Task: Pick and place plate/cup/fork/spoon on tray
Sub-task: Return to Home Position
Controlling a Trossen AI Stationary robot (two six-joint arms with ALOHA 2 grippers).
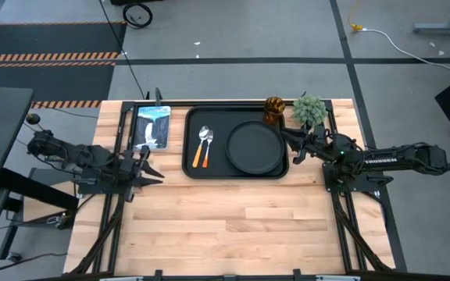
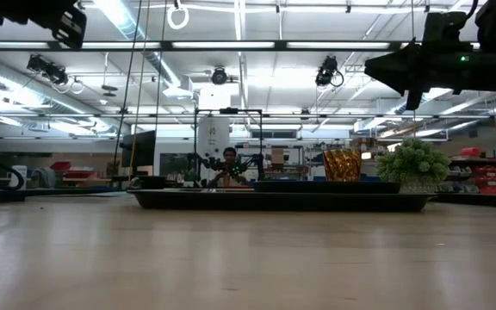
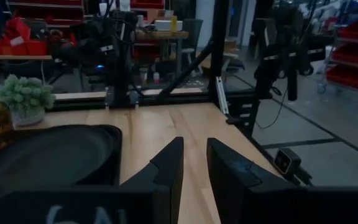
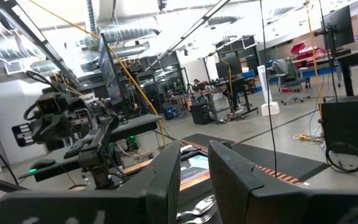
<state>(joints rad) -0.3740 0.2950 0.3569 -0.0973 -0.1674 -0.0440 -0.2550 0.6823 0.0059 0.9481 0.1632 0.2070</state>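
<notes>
All four pieces sit on the black tray point(image 1: 187, 168) at the far middle of the wooden table point(image 1: 233, 226). The round black plate point(image 1: 255, 147) fills the tray's right half. The spoon point(image 1: 201, 145) and the fork point(image 1: 208, 148) lie side by side in the left half, orange handles toward the near edge and just apart from the plate. The amber cup point(image 1: 274, 109) stands upright at the tray's far right corner, just beside a small potted plant point(image 1: 309, 109) on the table off that corner.

The left gripper point(image 1: 153, 165) hovers over bare wood near the tray's left edge, close to the near end of a waterfall picture point(image 1: 152, 126) lying flat there. Its wrist view shows its fingers point(image 3: 166, 168) parted by a narrow gap, with nothing between them. The right gripper point(image 1: 291, 144) hangs at the tray's right edge, next to the plate and near the cup. The low view shows it raised well above the tabletop. Its fingers point(image 4: 166, 171) also stand slightly apart and hold nothing.

A seated person point(image 2: 229, 159) is visible in the workshop far behind the table
</notes>
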